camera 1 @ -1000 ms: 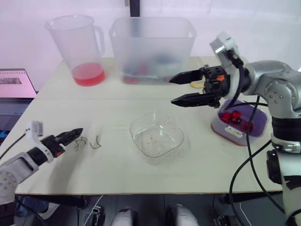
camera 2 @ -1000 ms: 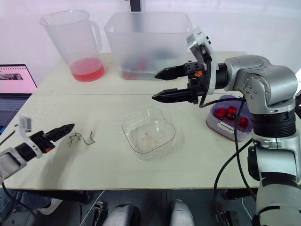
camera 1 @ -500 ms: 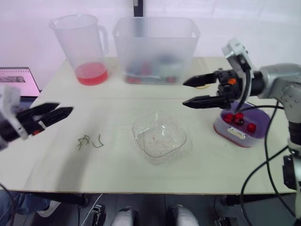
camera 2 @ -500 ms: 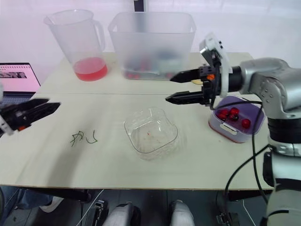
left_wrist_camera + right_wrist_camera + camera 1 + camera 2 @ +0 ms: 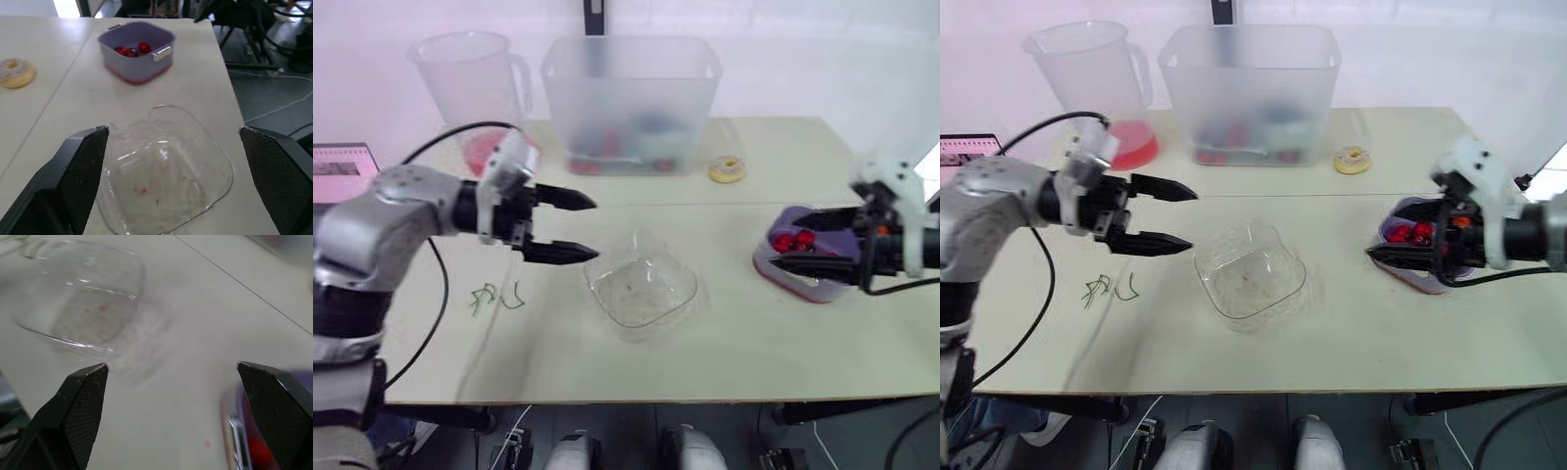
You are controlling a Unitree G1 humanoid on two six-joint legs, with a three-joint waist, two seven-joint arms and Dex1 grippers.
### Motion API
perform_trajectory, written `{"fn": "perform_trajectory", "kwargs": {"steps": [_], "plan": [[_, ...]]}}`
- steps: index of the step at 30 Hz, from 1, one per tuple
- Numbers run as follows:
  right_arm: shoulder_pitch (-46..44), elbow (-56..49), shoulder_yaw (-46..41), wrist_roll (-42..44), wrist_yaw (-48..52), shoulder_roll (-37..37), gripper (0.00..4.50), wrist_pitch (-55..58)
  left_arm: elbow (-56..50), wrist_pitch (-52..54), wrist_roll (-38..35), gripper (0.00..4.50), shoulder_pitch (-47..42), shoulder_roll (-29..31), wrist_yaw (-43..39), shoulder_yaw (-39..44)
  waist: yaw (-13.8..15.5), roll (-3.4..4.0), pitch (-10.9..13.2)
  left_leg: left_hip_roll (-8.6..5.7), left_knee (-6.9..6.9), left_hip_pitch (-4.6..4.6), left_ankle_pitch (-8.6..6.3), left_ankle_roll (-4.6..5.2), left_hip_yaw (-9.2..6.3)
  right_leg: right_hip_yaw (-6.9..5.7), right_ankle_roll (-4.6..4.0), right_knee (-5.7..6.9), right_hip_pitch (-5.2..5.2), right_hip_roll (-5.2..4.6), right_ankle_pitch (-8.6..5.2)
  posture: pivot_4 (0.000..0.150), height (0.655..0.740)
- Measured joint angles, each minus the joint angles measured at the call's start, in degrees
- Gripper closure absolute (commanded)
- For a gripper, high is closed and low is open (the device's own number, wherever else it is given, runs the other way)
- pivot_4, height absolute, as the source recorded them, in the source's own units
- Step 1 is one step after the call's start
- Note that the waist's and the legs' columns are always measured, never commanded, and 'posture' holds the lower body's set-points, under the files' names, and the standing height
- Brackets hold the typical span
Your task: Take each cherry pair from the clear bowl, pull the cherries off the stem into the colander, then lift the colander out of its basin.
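Both spread wide: left gripper [image 5: 596, 228] now beside clear bowl [image 5: 641, 289], right gripper [image 5: 171, 364] lowered beside colander [image 5: 129, 61]

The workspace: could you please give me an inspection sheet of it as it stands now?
Surface: pale table, two boards joined.
Job's things: clear bowl empty but for red specks; purple colander holds cherries, seated in its basin; loose stems on the table.
Clutter: jug with red liquid, frosted tub, doughnut.
Grippers: left gripper open, by the bowl; right gripper open, at the colander.
Cables: black cable arching over the left arm.
Surroundings: laptop screen at the table's left.
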Motion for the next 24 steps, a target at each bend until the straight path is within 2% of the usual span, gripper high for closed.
{"fn": "perform_trajectory", "kwargs": {"steps": [4,8,12,16,17,21,24], "plan": [[15.26,-5.18,-15.67,-2.32,2.50,0.45,0.00,4.88,2.65,-1.43,1.49,0.02,-3.08,-3.41,-2.60,-0.90,0.58,0.02,-0.01,-0.03,0.03,0.10,-0.03,0.07,0.02,0.05,0.00,0.01,0.06,-0.02,0.00,0.150,0.6886],[30.12,-5.44,-28.88,-6.58,7.23,1.93,0.00,3.08,4.57,-1.97,2.15,0.02,-3.67,-6.34,-2.89,-0.40,1.07,0.01,-0.04,-0.02,0.07,0.27,-0.13,0.26,-0.05,0.09,0.01,0.01,0.28,0.04,0.00,0.150,0.6886],[37.28,-1.08,-32.90,-9.87,10.76,3.94,0.00,-4.30,5.67,-2.21,3.22,0.02,-3.39,-7.97,-0.66,0.42,1.07,-0.06,-0.05,-0.04,0.15,0.27,-0.24,0.45,-0.08,0.15,0.02,0.00,0.33,0.04,-0.01,0.150,0.6886],[33.48,3.22,-27.53,-10.23,11.15,-0.32,0.00,-10.60,4.10,-3.15,4.13,0.02,-0.59,-9.01,2.68,2.06,-0.10,0.00,-0.07,0.00,0.10,0.41,-0.10,0.20,-0.01,0.26,0.02,0.03,0.33,0.06,-0.01,0.150,0.6886],[30.17,4.88,-24.24,-9.56,10.62,-2.38,0.00,-11.87,3.66,-3.12,4.27,0.02,0.51,-9.08,3.90,2.74,-0.49,0.00,-0.07,0.01,0.10,0.41,-0.10,0.19,-0.03,0.27,0.02,0.02,0.35,0.07,-0.01,0.150,0.6886],[19.90,12.25,-7.88,-7.93,8.63,-12.04,0.00,-18.98,-1.68,-1.95,4.11,0.02,5.86,-9.07,8.23,5.14,-0.82,0.02,-0.02,0.03,-0.02,0.43,-0.09,0.17,-0.03,0.28,0.02,-0.06,0.33,0.06,-0.02,0.150,0.6886],[4.75,17.15,8.14,-5.43,5.53,-12.00,0.00,-21.55,-5.22,-0.71,4.03,0.02,9.35,-8.49,11.33,7.16,-0.74,0.02,-0.01,-0.02,0.06,0.34,-0.08,0.15,0.00,0.28,0.02,-0.08,0.28,-0.02,-0.02,0.150,0.6886]]}}
